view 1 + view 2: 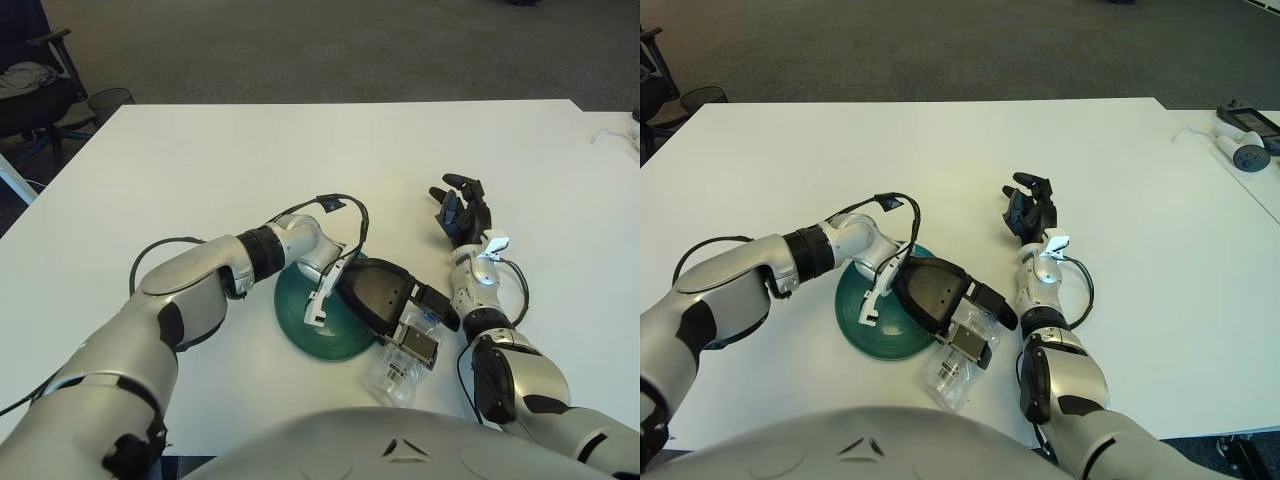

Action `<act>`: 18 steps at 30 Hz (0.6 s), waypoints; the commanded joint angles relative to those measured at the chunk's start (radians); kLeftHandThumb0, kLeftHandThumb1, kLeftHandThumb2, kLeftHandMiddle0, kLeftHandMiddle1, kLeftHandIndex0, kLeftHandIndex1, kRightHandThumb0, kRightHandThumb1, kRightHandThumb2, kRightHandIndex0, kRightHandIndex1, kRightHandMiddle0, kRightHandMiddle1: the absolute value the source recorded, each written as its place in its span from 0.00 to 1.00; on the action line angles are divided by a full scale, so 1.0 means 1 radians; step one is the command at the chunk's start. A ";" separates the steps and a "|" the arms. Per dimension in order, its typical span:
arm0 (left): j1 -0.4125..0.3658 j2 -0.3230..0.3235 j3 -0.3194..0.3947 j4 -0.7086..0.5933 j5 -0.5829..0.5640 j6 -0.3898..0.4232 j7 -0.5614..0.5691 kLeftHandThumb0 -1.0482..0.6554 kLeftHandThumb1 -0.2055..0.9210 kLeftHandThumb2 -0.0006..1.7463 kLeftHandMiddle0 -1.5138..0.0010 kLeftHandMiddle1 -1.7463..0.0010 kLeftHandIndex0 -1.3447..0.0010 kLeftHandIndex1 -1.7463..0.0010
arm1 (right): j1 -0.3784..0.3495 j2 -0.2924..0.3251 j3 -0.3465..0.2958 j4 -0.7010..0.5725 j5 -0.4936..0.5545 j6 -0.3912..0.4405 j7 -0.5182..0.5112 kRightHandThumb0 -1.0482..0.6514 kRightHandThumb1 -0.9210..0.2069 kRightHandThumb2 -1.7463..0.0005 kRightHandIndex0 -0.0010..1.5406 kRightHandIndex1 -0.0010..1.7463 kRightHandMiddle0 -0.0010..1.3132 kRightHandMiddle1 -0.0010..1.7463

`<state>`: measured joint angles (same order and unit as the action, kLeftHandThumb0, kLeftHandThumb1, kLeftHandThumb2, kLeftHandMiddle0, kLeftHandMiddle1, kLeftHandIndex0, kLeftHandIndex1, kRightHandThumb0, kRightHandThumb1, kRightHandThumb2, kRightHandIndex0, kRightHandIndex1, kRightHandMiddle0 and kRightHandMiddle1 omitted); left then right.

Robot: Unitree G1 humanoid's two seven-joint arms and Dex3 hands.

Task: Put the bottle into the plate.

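Note:
A dark green plate (300, 318) lies on the white table (200, 170) close to my body. A clear plastic bottle (390, 375) lies on its side at the plate's right near edge, mostly on the table. My left hand (428, 330) reaches across the plate from the left, and its black palm covers the plate's right half. Its fingers (440, 305) are still open around the bottle's upper end. My right hand (462, 210) shows to the right of the plate, further back, fingers loosely bent and holding nothing.
A cable loops over my left wrist (335, 205) above the plate. White devices (1245, 150) lie at the far right on the neighbouring table. An office chair (30, 90) and a wire bin (110, 100) stand off the table's far left corner.

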<state>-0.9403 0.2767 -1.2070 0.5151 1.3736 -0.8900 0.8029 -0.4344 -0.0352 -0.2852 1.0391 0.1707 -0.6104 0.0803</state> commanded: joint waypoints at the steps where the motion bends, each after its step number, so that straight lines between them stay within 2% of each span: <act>1: 0.007 0.024 -0.003 -0.002 0.014 -0.010 -0.025 0.39 0.78 0.49 0.81 0.63 0.75 0.00 | 0.120 0.030 -0.003 0.100 0.006 0.130 -0.017 0.32 0.18 0.47 0.19 0.51 0.14 0.75; 9: 0.023 0.062 0.031 -0.067 -0.028 -0.044 -0.075 0.39 0.75 0.52 0.81 0.63 0.73 0.00 | 0.119 0.028 0.011 0.107 -0.008 0.146 -0.033 0.32 0.17 0.47 0.18 0.51 0.12 0.75; 14: 0.027 0.062 0.044 -0.070 -0.038 -0.056 -0.094 0.39 0.74 0.52 0.81 0.63 0.73 0.00 | 0.109 0.022 0.009 0.122 -0.007 0.158 -0.030 0.33 0.17 0.47 0.19 0.52 0.11 0.74; 18: 0.057 0.069 0.064 -0.086 -0.087 -0.076 -0.155 0.39 0.75 0.52 0.80 0.61 0.73 0.00 | 0.105 0.017 0.011 0.133 -0.009 0.164 -0.028 0.33 0.17 0.47 0.19 0.52 0.11 0.75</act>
<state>-0.9250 0.3259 -1.1655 0.4407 1.3279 -0.9436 0.7081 -0.4424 -0.0391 -0.2744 1.0464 0.1638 -0.6104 0.0727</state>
